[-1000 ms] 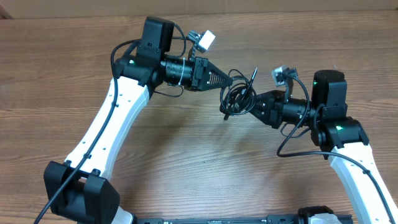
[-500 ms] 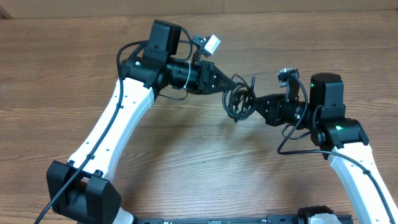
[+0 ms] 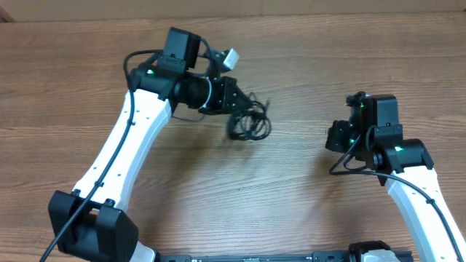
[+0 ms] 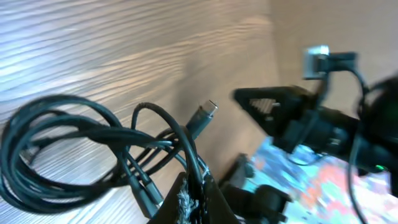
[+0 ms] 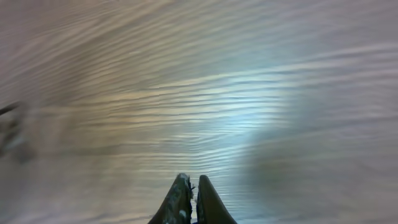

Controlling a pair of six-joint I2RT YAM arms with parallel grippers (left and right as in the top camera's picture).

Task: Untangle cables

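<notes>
The cables (image 3: pixel 250 126) are a small tangle of thin black cords hanging from my left gripper (image 3: pixel 242 110) over the middle of the wooden table. In the left wrist view the cables (image 4: pixel 74 146) form loose loops, with a silver-tipped plug (image 4: pixel 204 116) sticking out. My left gripper (image 4: pixel 193 190) is shut on one strand of them. My right gripper (image 3: pixel 333 137) is well to the right of the cables and apart from them. In the right wrist view my right gripper (image 5: pixel 194 186) is shut and empty above bare wood.
The wooden table (image 3: pixel 291 204) fills the overhead view. My right arm (image 4: pixel 311 121) shows blurred beyond the cables in the left wrist view. A blurred dark shape (image 5: pixel 9 130) sits at the left edge of the right wrist view.
My right gripper has let go of the cables and drawn back to the right. My left gripper has carried the whole bundle to the left and a little down.
</notes>
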